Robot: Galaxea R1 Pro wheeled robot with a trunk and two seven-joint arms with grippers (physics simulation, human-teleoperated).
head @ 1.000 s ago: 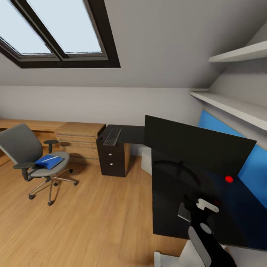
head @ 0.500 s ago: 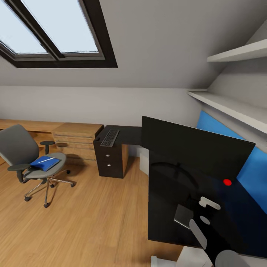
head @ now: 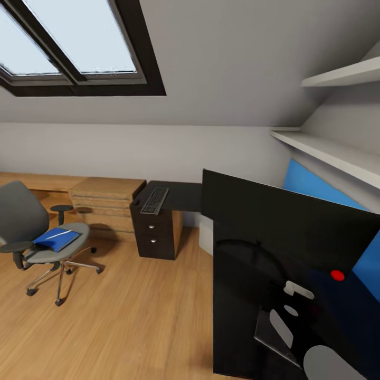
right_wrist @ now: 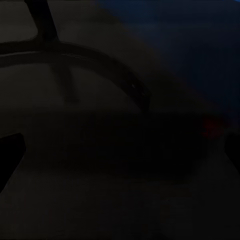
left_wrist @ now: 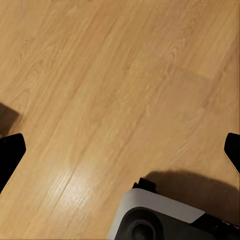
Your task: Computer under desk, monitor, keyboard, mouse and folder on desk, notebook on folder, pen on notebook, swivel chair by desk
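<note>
The black monitor (head: pixel 274 221) stands on the black desk (head: pixel 182 194) at the right of the head view. A dark keyboard (head: pixel 154 200) lies on the desk's far wing, above the drawers. At the left the grey swivel chair (head: pixel 31 232) stands apart from the desk, carrying a blue folder (head: pixel 54 238) with a thin white pen-like strip on it. My right gripper (right_wrist: pixel 120 155) is open over the dark desktop by the monitor's curved stand (right_wrist: pixel 85 55). My left gripper (left_wrist: pixel 120 150) is open above the wooden floor (left_wrist: pixel 115 85). A small red dot (head: pixel 336 275) glows on the desk.
A drawer unit (head: pixel 154 232) holds up the desk's far wing, and a pale box (head: pixel 207 235) sits under the desk beside it. Low wooden cabinets (head: pixel 105 203) line the back wall. White shelves (head: pixel 338 153) hang above the desk. My base (left_wrist: pixel 165 220) shows over the floor.
The whole head view has shifted as the camera moved, so chair and desk sit further left and the monitor looms larger. My right arm shows slightly higher in the picture.
</note>
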